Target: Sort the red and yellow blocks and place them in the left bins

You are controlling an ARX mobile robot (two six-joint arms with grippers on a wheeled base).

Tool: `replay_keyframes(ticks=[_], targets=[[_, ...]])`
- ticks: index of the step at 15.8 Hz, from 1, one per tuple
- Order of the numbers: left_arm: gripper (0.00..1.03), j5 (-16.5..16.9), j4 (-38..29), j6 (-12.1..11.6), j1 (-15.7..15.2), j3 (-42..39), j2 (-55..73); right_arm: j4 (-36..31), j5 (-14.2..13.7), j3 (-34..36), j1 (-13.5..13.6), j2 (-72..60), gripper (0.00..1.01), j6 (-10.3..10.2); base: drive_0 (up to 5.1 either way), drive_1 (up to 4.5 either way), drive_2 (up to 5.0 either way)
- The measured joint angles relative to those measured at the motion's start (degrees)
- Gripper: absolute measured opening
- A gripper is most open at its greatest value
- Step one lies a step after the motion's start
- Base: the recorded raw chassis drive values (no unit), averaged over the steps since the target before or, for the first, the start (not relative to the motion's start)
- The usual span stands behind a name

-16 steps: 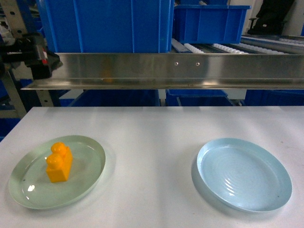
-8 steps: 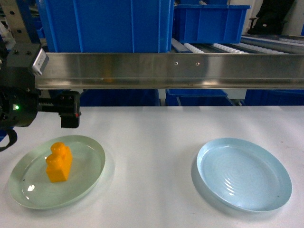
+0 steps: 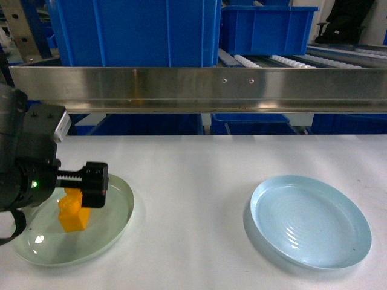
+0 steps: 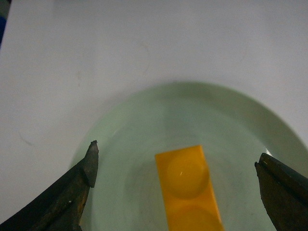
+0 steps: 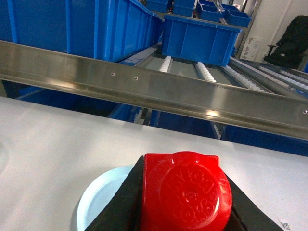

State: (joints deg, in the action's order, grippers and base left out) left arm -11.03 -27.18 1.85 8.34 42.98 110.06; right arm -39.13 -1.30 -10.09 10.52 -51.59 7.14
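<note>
The yellow brick lies on the green plate at six o'clock between my left fingers, which are spread wide. Closing off-centre could skid it. My right fingers clamp the red cube; its embossed stud lettering is unreadable. The blue crates stand at twelve o'clock.

Head camera faces forward over the table; left wrist looks obliquely down (close) onto it.
</note>
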Motion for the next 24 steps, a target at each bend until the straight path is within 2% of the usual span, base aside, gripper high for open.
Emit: replay_keyframes(ticks=[5, 6, 7, 9, 11, 12, 13, 16, 21, 22, 24], targets=[[0.98, -1.55, -3.32, 3.30, 0.79, -0.55, 5.84, 0.00, 0.00, 0.00, 0.00, 0.00, 0.27, 0.00, 0.0, 0.00, 0.0], [0.94, -2.40, -4.20, 4.09, 1.03, -0.55, 7.52, 0.02, 0.00, 0.00, 0.00, 0.00, 0.27, 0.00, 0.0, 0.00, 0.0], [0.83, -2.43, -4.39, 5.29, 1.09, -0.26, 8.66, 0.00, 0.00, 0.00, 0.00, 0.00, 0.27, 0.02, 0.0, 0.00, 0.0], [0.61, -3.52, -5.70, 6.25, 1.33, 0.48, 9.73, 0.00, 0.00, 0.00, 0.00, 0.00, 0.27, 0.02, 0.0, 0.00, 0.0], [0.41, -2.95, -5.99, 7.04, 1.66, 1.07, 9.94, 0.02, 0.00, 0.00, 0.00, 0.00, 0.27, 0.02, 0.0, 0.00, 0.0], [0.33, -2.86, -5.64, 7.28, 1.70, 1.20, 9.94, 0.00, 0.00, 0.00, 0.00, 0.00, 0.27, 0.00, 0.0, 0.00, 0.0], [0.29, -2.75, -5.68, 7.23, 1.64, 1.33, 9.77, 0.02, 0.00, 0.00, 0.00, 0.00, 0.27, 0.02, 0.0, 0.00, 0.0], [0.28, -0.70, -3.02, 7.19, 0.66, 0.59, 5.84, 0.02, 0.00, 0.00, 0.00, 0.00, 0.27, 0.02, 0.0, 0.00, 0.0], [0.28, 4.07, -0.11, 5.70, -1.38, -2.58, -11.17, 0.00, 0.00, 0.00, 0.00, 0.00, 0.27, 0.00, 0.0, 0.00, 0.0], [0.28, 4.09, -0.57, 5.11, -1.27, -3.02, -14.75, -0.02, 0.00, 0.00, 0.00, 0.00, 0.27, 0.02, 0.0, 0.00, 0.0], [0.28, 4.63, 4.13, 3.72, 1.18, -3.08, -25.09, 0.04, 0.00, 0.00, 0.00, 0.00, 0.27, 0.00, 0.0, 0.00, 0.0]])
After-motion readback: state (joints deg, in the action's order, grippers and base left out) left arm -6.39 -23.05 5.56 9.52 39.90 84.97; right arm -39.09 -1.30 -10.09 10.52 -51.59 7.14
